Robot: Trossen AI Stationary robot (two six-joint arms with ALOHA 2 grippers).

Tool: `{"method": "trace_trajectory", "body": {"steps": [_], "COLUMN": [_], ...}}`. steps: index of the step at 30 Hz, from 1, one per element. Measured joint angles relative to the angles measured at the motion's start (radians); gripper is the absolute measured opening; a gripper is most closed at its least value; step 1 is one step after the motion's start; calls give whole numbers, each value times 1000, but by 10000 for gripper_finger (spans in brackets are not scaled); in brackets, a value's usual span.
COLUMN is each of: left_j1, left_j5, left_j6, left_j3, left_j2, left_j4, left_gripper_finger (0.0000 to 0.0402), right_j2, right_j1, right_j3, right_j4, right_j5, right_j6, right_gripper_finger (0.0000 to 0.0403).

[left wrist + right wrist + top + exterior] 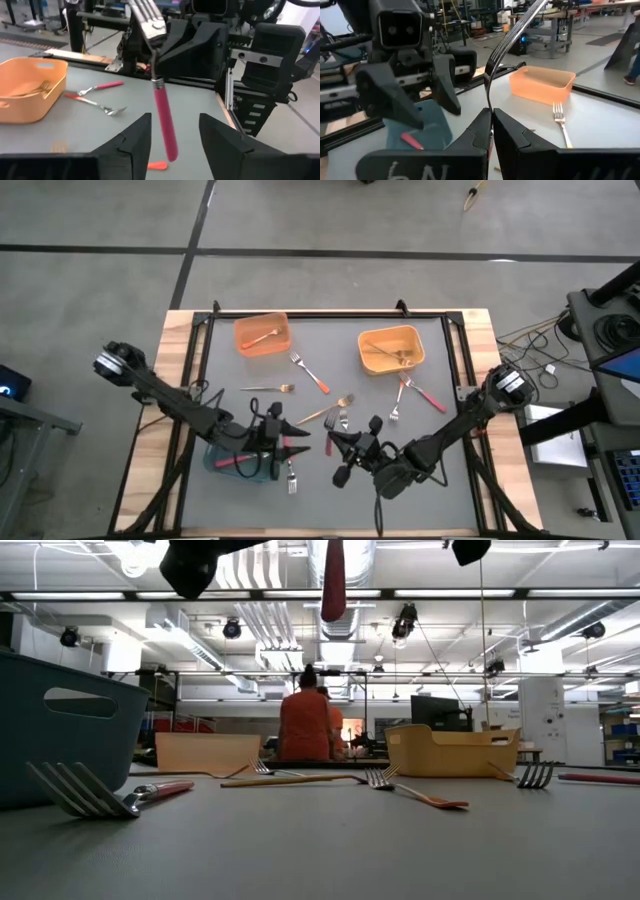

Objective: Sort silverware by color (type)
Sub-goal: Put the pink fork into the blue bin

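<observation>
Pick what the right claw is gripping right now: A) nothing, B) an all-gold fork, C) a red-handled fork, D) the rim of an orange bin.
C: the right claw is shut on the metal part of a red-handled fork, whose handle hangs down in the air.

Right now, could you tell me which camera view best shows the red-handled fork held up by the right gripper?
The left wrist view: the red-handled fork hangs in full, tines to handle. The right wrist view shows its metal neck, the low view only its handle, and the high view most of it.
</observation>
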Motion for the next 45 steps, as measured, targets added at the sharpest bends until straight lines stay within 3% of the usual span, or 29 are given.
{"method": "trace_trajectory", "body": {"steps": [10, 18, 21, 25, 29, 31, 40, 45], "left_j1": [40, 51, 51, 50, 50, 52, 44, 43], "left_j5": [11, 190, 204, 211, 210, 200, 47, -77], "left_j6": [23, 57, 69, 93, 90, 79, 78, 75], "left_j3": [0, 16, 42, 72, 73, 72, 72, 71], "left_j2": [140, 206, 234, 255, 255, 253, 232, 215], "left_j4": [223, 347, 364, 359, 360, 355, 274, 187], "left_gripper_finger": [173, 169, 162, 130, 49, 17, 15, 15], "right_j2": [1, 1, 1, 1, 1, 1, -1, -11], "right_j1": [0, -6, -19, -27, -25, -24, -26, -24], "right_j3": [0, 0, 0, 0, 0, 0, -1, -2], "right_j4": [90, 179, 205, 203, 206, 205, 194, 201], "right_j5": [-97, -201, -229, -255, -262, -264, -250, -251], "right_j6": [-83, -238, -257, -284, -328, -346, -324, -304], "right_gripper_finger": [8, 8, 8, 8, 9, 9, 11, 40]}}
